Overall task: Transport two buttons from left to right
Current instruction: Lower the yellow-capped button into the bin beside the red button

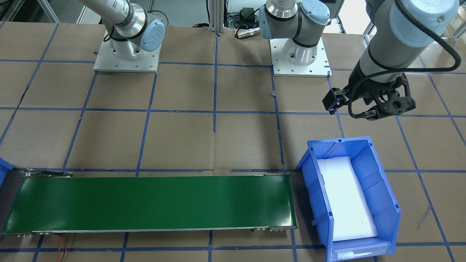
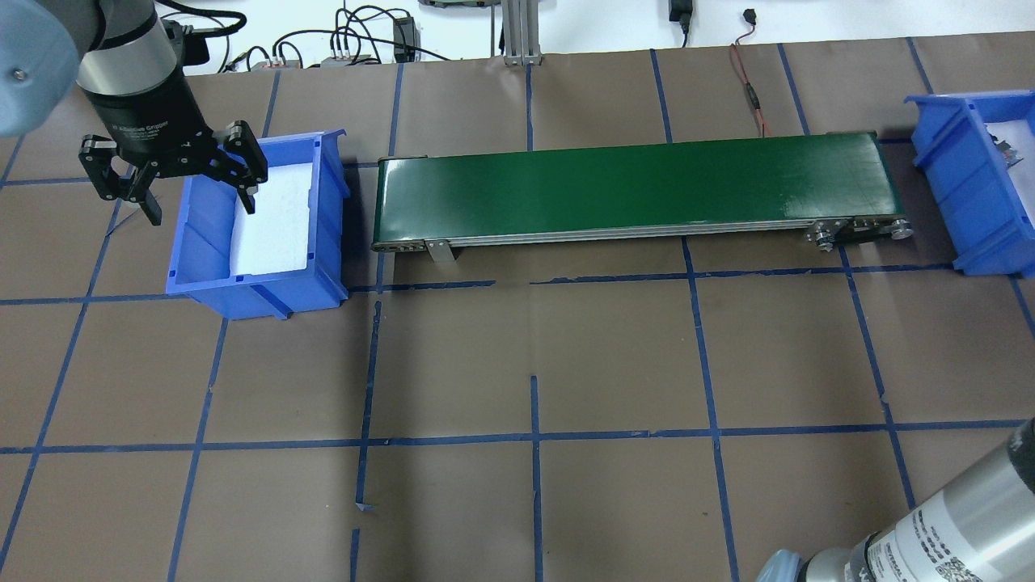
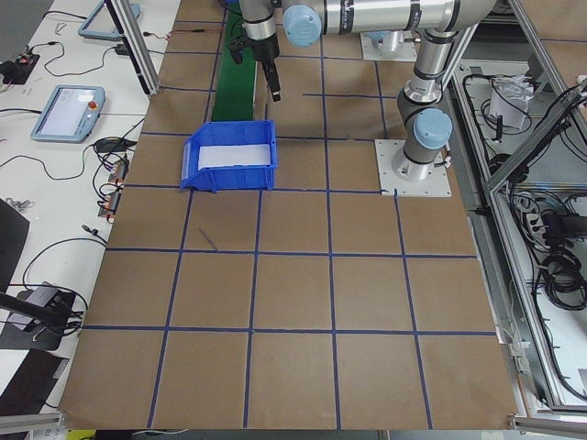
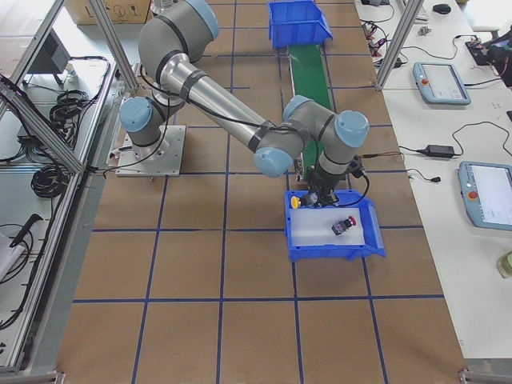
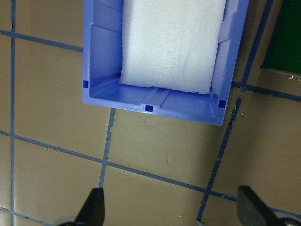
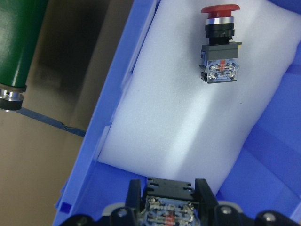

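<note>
The table [image 2: 614, 364] is covered in brown paper crossed by a grid of blue tape. A green conveyor [image 2: 639, 190] lies lengthwise on it, with a left bin [image 2: 242, 295] and a right bin [image 2: 958, 194], both blue, just beside its ends. Two pale base plates [image 1: 105, 65] [image 1: 280, 71] sit well apart from the conveyor

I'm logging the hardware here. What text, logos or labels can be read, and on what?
"UR": logo on the right arm's blue joint cap.
"Gripper": end of the white print on the left gripper's body; the rest is blurred.
Wrist label on the right arm: too small to read.
Red button: no readable print.
</note>
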You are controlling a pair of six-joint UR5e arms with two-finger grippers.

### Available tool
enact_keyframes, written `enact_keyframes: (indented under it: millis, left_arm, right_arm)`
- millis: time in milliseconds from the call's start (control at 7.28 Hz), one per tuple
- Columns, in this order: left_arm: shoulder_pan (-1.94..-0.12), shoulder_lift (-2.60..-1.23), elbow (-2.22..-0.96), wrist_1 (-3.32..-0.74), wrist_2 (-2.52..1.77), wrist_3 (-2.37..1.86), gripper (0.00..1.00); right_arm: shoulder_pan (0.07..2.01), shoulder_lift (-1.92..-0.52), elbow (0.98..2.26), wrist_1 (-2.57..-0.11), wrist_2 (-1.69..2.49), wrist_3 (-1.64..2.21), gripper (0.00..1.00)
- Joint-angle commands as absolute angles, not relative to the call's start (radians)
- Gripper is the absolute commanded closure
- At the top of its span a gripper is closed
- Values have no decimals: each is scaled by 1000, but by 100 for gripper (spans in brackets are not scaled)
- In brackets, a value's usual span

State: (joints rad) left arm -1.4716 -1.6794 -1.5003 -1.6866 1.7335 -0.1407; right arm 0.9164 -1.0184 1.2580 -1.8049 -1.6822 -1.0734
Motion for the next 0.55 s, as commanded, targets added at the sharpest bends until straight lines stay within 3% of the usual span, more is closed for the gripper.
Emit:
enact_keyframes:
  millis: [0, 412]
  left_arm:
    - [-1473, -1681, -1500, -1687, 1735, -141, 0]
    - [-1474, -1683, -1500, -1687, 1735, -141, 0]
  right_arm:
    - [913, -977, 1265, -1897, -1658, -1081, 96]
    - [916, -934, 1258, -1950, -1609, -1081, 96]
